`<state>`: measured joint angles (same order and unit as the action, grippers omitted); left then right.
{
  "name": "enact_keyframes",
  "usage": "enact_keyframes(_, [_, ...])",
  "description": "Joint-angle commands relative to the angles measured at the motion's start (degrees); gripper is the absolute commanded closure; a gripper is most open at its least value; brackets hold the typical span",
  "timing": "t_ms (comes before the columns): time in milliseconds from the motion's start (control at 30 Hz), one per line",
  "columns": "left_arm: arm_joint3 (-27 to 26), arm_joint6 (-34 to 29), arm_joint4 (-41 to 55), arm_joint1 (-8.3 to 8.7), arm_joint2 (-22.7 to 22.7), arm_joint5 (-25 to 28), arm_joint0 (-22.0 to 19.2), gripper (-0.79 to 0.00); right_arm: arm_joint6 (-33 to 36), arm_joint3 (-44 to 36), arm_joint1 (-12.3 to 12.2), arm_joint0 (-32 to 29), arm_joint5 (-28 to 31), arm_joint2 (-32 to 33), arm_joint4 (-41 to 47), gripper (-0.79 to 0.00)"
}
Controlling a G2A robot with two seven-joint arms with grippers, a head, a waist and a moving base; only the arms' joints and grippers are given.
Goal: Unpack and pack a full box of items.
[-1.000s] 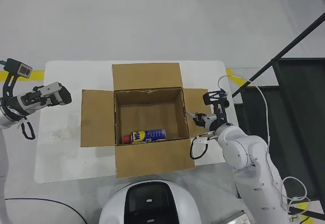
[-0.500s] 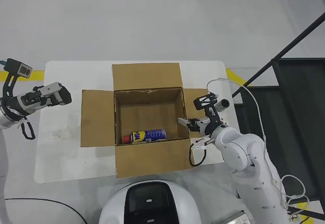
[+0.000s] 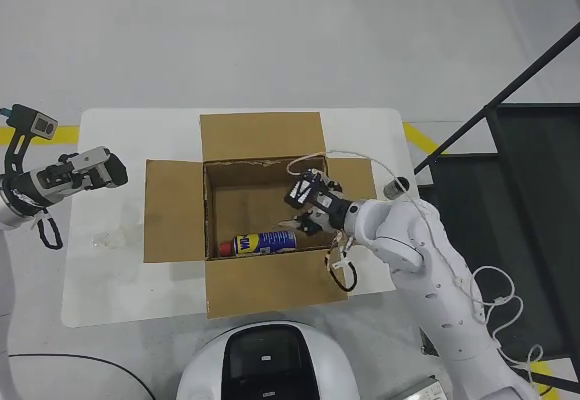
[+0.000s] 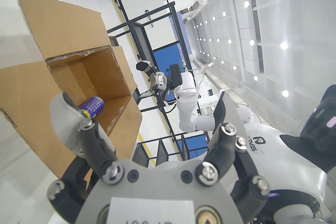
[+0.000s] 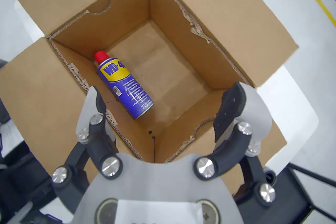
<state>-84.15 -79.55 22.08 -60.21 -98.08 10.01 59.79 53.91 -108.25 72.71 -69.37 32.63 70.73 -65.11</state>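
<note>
An open cardboard box stands on the white table with all flaps folded out. Inside lies a blue and yellow spray can with a red cap, on its side against the wall nearest me. In the right wrist view the can lies below my right gripper, which is open and empty above the box. The right gripper hangs over the right half of the box's inside. My left gripper is open and empty, above the table left of the box. From the left wrist view, the left gripper faces the box and the can.
A dark metal rack stands close to the table's right side. A white cable loops from the right arm over the box's right flap. Bare table lies left of the box and along the far edge.
My right gripper has moved left from above the box's right flap to over the inside of the box. The left arm and the can have not moved.
</note>
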Motion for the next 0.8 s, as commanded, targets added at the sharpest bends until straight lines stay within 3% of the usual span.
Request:
enact_keyframes(0, [0.00, 0.00, 0.00, 0.00, 0.00, 0.00, 0.00, -0.785, 1.80, 4.25, 0.28, 4.35, 1.72, -2.73, 1.77, -0.785])
enact_keyframes(167, [0.00, 0.00, 0.00, 0.00, 0.00, 0.00, 0.00, -0.785, 1.56, 12.40, 0.91, 11.26, 4.79, -6.20, 8.45, -0.785])
enact_keyframes(633, [0.00, 0.00, 0.00, 0.00, 0.00, 0.00, 0.00, -0.785, 1.85, 12.42, 0.87, 11.19, 4.93, -6.42, 7.82, -0.785])
enact_keyframes(767, [0.00, 0.00, 0.00, 0.00, 0.00, 0.00, 0.00, -0.785, 3.62, 14.22, 0.95, 13.14, 7.13, -10.28, 3.02, -0.785])
